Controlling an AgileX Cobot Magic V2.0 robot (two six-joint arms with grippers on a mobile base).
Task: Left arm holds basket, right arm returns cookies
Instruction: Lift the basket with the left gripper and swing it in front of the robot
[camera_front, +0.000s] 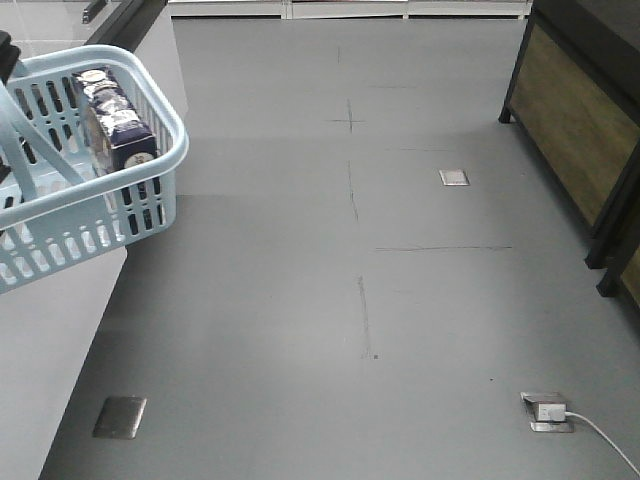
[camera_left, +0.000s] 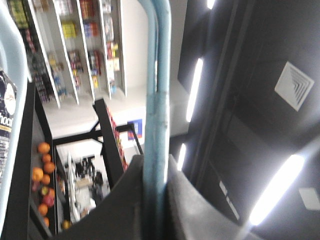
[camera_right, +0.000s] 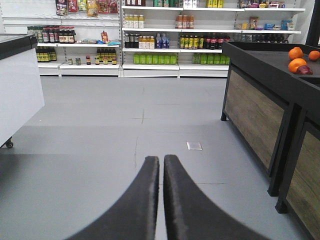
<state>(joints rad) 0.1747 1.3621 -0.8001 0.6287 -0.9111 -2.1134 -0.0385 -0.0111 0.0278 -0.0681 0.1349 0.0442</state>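
Left end effector (camera_left: 156, 172) is clamped on the basket handle (camera_left: 159, 90). Basket (camera_front: 100, 183) hangs tilted at far left, with the cookies (camera_front: 115, 118) upright inside it. Right end effector (camera_right: 161, 161) is closed and empty, with no basket in its view. Risks: the handle pivots in the clamp and the basket swings mid-reach, or the carton snags the rim or handle coming out. Grey floor (camera_front: 350, 300) with metal outlet plates (camera_front: 454, 177); stocked shelves (camera_right: 165, 45) behind; dark produce stand (camera_right: 260, 95) with oranges (camera_right: 296, 52) at right.
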